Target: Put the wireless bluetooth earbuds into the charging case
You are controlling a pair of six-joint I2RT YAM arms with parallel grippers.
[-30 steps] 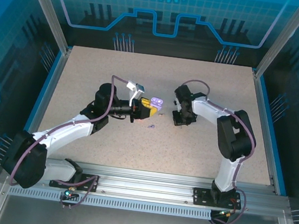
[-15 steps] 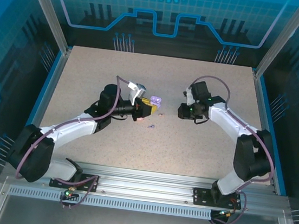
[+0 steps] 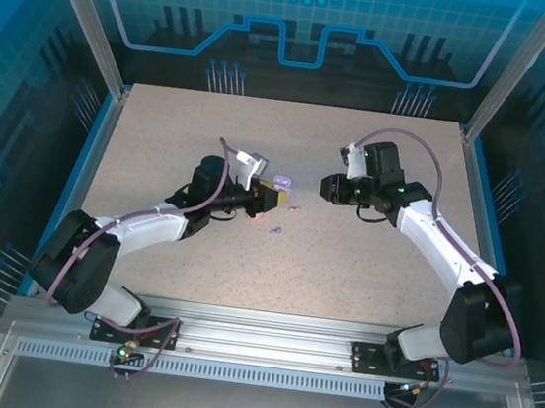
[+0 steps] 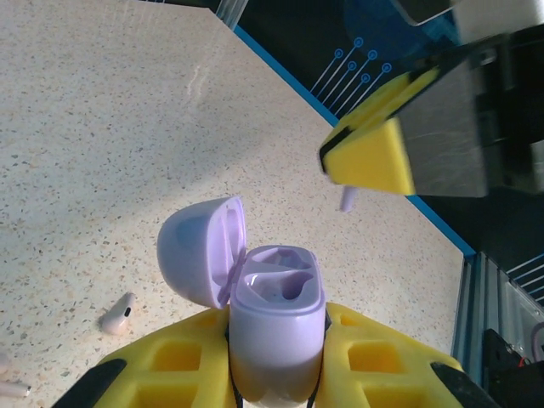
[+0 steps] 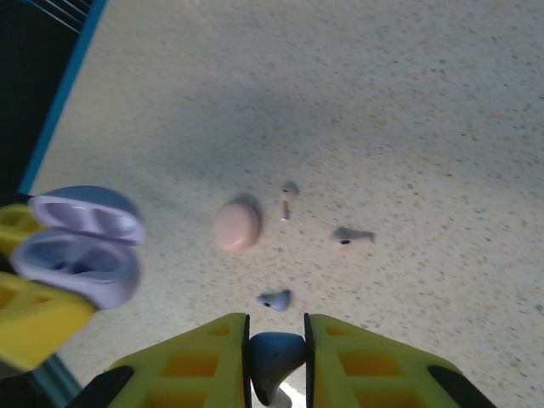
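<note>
My left gripper (image 4: 276, 333) is shut on the lower body of the open purple charging case (image 4: 277, 293). Its lid (image 4: 197, 252) is tipped back to the left, and both wells look empty. My right gripper (image 5: 276, 342) is shut on a purple earbud (image 5: 275, 355), whose stem points away from the camera. In the top view the right gripper (image 3: 325, 187) hovers just right of the case (image 3: 283, 182) held by the left gripper (image 3: 270, 196). In the left wrist view the held bud's stem (image 4: 347, 199) hangs under a right finger (image 4: 374, 158). Another purple earbud (image 5: 276, 299) lies on the table.
A closed pale pink case (image 5: 236, 225) sits on the table with two small earbuds (image 5: 289, 195) (image 5: 353, 235) near it. A pink bud (image 4: 117, 313) lies left of the held case. The blue-edged table border (image 3: 479, 205) runs on the right.
The right gripper has lifted off the table with the purple bud and turned to face the case from the right. The left arm nudged the case lower.
</note>
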